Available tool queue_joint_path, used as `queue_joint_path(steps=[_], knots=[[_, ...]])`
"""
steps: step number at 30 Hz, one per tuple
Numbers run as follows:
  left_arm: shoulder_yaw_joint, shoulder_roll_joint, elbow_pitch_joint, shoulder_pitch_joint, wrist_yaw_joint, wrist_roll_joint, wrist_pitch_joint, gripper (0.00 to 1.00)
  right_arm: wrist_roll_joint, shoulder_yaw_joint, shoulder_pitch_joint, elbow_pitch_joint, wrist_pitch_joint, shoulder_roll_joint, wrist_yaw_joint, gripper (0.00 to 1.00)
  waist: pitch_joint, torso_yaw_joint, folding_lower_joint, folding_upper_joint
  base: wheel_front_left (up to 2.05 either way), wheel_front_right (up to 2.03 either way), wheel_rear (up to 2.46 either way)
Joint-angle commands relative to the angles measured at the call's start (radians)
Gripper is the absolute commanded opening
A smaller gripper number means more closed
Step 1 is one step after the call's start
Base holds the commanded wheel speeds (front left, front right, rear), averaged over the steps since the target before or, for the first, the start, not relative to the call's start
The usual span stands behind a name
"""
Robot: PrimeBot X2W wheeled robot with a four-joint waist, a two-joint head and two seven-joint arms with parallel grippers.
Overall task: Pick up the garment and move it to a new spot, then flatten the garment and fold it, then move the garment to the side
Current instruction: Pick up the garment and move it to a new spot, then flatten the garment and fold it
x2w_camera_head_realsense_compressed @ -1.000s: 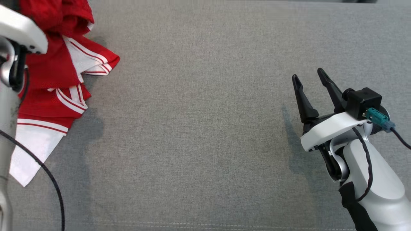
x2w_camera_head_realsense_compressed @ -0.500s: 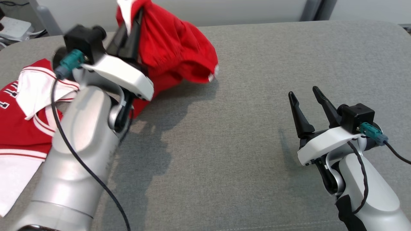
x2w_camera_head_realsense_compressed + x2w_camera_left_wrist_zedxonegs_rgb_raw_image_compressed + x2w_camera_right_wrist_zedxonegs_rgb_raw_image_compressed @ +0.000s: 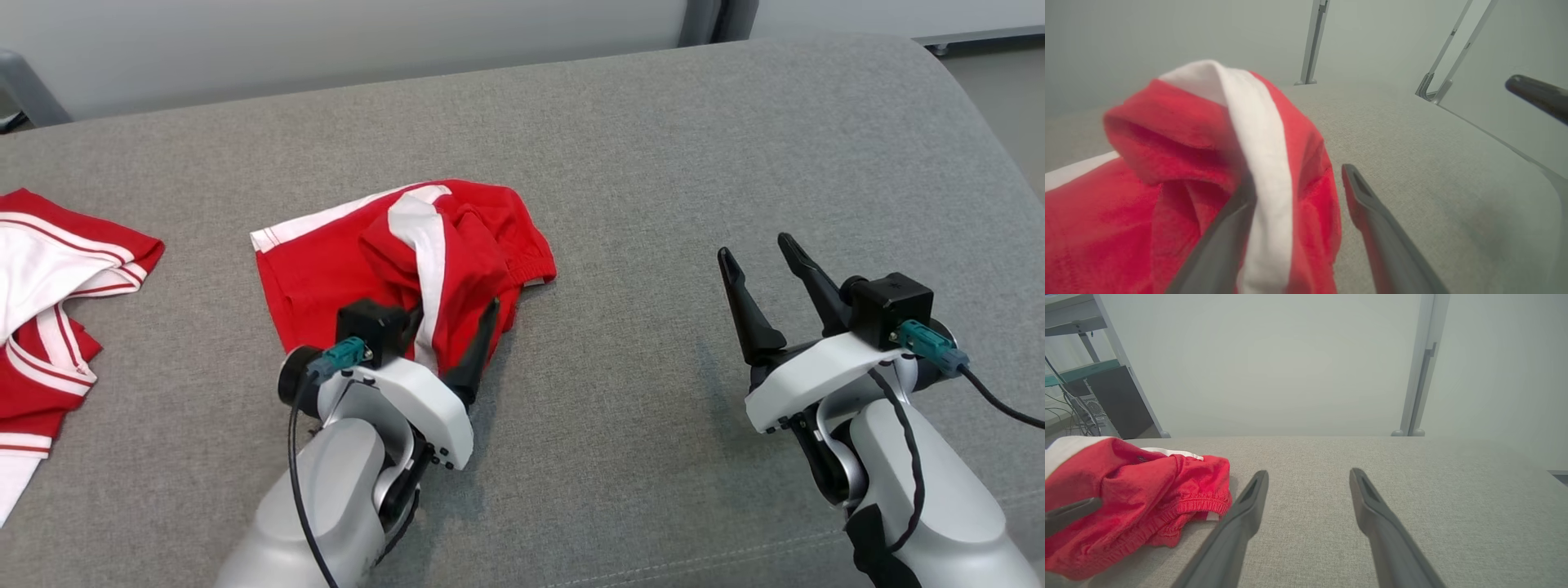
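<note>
— listing item one: red garment (image 3: 326, 278), crumpled on the grey cushion (image 3: 653, 163), centre-left, not yet flattened.
— and our left gripper (image 3: 447, 347)?
— at its near edge, fingers spread around a white-striped fold; we judge it has just let go. right gripper (image 3: 755, 249) spread, well apart.

Right hand (image 3: 1308, 473) gapes over grey upholstery (image 3: 1433, 490), crumpled red garment (image 3: 1126, 494) lying to its left.

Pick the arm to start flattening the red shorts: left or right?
Right. The left gripper has just let go of the crumpled red shorts, with the white stripe between its open fingers. The right gripper is open over bare grey cushion, apart from the cloth.
</note>
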Motion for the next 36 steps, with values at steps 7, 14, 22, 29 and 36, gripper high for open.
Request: queue_joint_path(steps=[7,14,22,29,36], knots=[[0.044,0.017,-0.066,0.058,0.053,0.034,-0.006,1.0,0.017,0.055,0.001,-0.019,-0.013,0.002,0.004,1.0,-0.049,0.066,0.0,-0.0001,0.0,0.0,0.0],[0.164,0.039,-0.186,0.149,0.075,0.133,-0.006,1.0,0.035,0.127,0.02,-0.015,-0.013,0.01,0.004,1.0,-0.096,0.138,0.0,-0.0001,0.0,0.0,0.0],[0.289,0.038,-0.28,0.267,0.078,0.202,-0.006,1.0,0.068,0.255,0.055,0.007,-0.013,0.008,0.004,1.0,-0.139,0.205,0.0,-0.0001,0.0,0.0,0.0],[0.389,0.031,-0.349,0.347,0.067,0.255,-0.006,1.0,0.116,0.383,0.072,0.054,-0.013,0.003,0.004,1.0,-0.155,0.269,0.0,-0.0001,0.0,0.0,0.0],[0.45,0.021,-0.396,0.414,0.05,0.283,-0.006,1.0,0.131,0.4,0.059,0.108,-0.013,0.005,0.004,1.0,-0.142,0.345,0.0,-0.0001,0.0,0.0,0.0]])
